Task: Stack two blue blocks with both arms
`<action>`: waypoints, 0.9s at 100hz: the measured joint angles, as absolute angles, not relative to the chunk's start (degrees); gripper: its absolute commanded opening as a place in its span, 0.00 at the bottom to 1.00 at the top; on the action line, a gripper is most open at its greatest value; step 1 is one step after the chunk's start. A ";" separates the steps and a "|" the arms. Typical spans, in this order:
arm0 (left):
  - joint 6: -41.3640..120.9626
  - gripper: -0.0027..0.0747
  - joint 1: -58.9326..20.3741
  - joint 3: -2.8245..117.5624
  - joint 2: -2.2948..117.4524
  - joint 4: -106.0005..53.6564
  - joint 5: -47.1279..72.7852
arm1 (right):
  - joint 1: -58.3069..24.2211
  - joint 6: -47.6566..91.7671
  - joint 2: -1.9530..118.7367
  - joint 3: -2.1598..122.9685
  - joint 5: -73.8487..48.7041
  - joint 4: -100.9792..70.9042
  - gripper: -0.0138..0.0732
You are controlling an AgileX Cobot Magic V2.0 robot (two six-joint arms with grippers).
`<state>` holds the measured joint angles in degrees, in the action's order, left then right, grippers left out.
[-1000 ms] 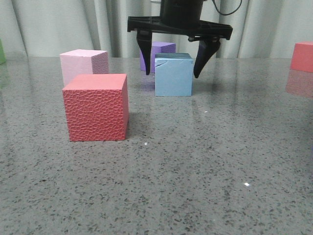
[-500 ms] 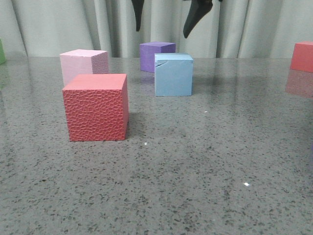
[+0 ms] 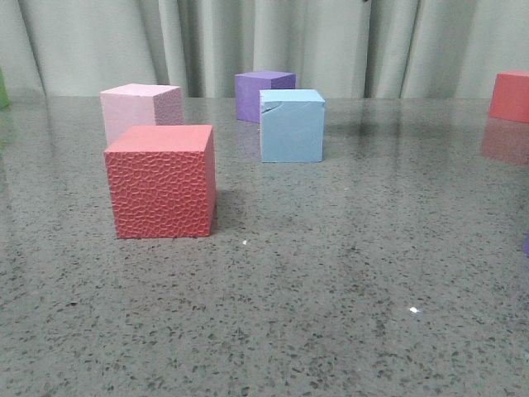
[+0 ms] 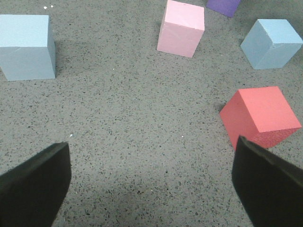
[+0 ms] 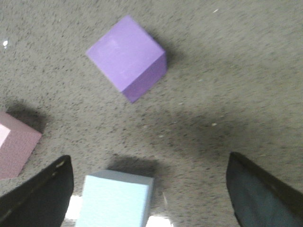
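From my seat, nearest on the table (image 3: 331, 314) is the red cube (image 3: 161, 182), the pink cube (image 3: 139, 109) just behind it. Further back stands one blue block (image 3: 291, 126), cracked at its top edge and untouched, the purple cube (image 3: 263, 93) beyond. My right gripper (image 5: 149, 198) hangs high above that block with fingers spread wide, holding nothing. My left gripper (image 4: 151, 184) hovers equally spread and empty; its camera shows a second blue block (image 4: 27, 46) standing well apart. I judge no block is stacked yet
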<state>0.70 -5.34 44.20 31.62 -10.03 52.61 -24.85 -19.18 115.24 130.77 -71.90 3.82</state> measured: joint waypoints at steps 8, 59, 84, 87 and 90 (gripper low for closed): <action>0.70 0.89 -5.34 44.20 31.62 -10.03 52.61 | -23.30 -18.09 113.82 130.66 -72.12 3.93 0.90; 0.70 0.89 -5.34 44.20 31.62 -10.03 52.61 | -12.04 -13.76 98.00 109.10 -72.21 7.82 0.90; 0.70 0.89 -5.34 44.20 31.62 -10.03 52.61 | -5.79 -10.94 89.87 99.37 -72.21 8.18 0.90; 0.70 0.89 -5.34 44.20 31.62 -10.03 52.61 | -5.18 -10.67 88.87 98.30 -72.21 8.18 0.90; 0.70 0.89 -5.34 44.20 31.62 -10.03 52.61 | -4.59 -10.39 87.87 97.22 -72.21 8.18 0.90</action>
